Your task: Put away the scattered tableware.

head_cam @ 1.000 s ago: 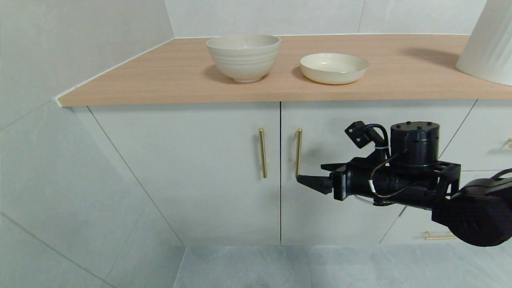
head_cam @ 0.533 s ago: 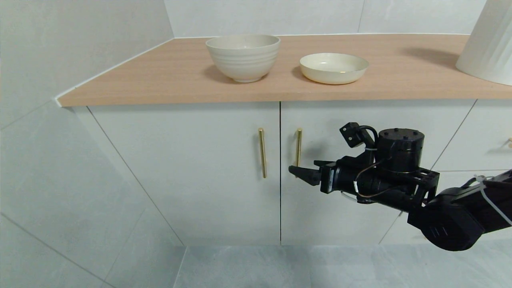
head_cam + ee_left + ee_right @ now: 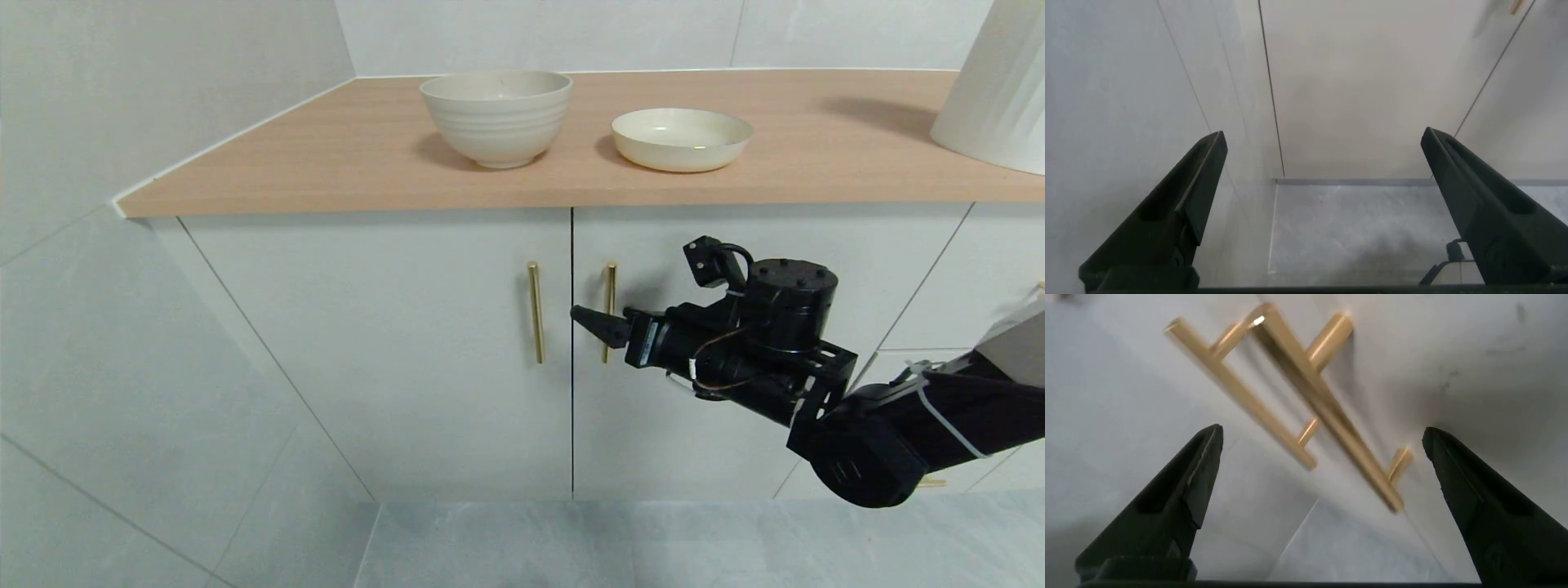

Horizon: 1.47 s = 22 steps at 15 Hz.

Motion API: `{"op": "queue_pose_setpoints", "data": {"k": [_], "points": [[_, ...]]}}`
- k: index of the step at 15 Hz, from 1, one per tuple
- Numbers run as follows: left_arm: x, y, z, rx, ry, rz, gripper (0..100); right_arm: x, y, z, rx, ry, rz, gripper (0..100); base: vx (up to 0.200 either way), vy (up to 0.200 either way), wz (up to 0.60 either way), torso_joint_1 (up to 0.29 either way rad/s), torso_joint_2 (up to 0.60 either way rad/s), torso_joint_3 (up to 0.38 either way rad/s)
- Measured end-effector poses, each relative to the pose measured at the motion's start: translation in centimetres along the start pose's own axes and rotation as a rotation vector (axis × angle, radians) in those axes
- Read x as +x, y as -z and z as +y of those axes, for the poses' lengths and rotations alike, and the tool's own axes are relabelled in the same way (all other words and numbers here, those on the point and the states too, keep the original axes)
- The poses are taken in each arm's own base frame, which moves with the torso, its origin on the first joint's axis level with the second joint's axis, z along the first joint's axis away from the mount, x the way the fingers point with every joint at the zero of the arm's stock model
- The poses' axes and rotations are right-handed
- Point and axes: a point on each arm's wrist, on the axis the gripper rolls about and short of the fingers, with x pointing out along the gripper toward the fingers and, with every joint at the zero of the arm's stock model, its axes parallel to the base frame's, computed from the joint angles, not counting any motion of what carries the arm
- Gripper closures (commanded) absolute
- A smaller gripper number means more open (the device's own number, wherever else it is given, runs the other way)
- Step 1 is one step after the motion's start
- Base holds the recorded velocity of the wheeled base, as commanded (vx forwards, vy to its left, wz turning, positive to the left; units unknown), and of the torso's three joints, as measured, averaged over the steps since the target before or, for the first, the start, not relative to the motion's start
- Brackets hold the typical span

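Opening step judged in hand: right pincer [image 3: 594, 321] is held spread, slim brass bar handle [image 3: 610, 282] of white cupboard door [image 3: 645, 441] just ahead; closure on it is needed next.

Left gripper [image 3: 1323, 137] — fingers [image 3: 1184, 204] spread wide. Beyond it: pale panels [image 3: 1372, 82] with vertical seams, grey floor [image 3: 1355, 229] below.

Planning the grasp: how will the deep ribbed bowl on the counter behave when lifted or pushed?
The deep bowl looks stiff and smooth-glazed, so probably slippery at the rim. Its narrow foot under a wide body suggests a high push could tip it.
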Motion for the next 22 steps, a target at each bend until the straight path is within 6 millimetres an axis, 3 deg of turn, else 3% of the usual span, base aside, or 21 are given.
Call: {"op": "queue_pose_setpoints", "data": {"k": [5,13,17,22], "points": [[0.0,0.0,0.0,0.000,0.000,0.000,0,1.2,1.0,0.9,0.033,-0.013,-0.002,0,0.000,0.000,0.00,0.000,0.00,0.000],[0.0,0.0,0.0,0.000,0.000,0.000,0,0.7,2.2,2.6,0.041,-0.057,0.035,0,0.000,0.000,0.00,0.000,0.00,0.000],[0.0,0.0,0.0,0.000,0.000,0.000,0,-1.4,2.8,3.3,0.046,-0.137,0.110,0,0.000,0.000,0.00,0.000,0.00,0.000],[0.0,0.0,0.0,0.002,0.000,0.000,0,-6.9,3.1,3.8,0.064,-0.254,0.237,0,0.000,0.000,0.00,0.000,0.00,0.000]]}}
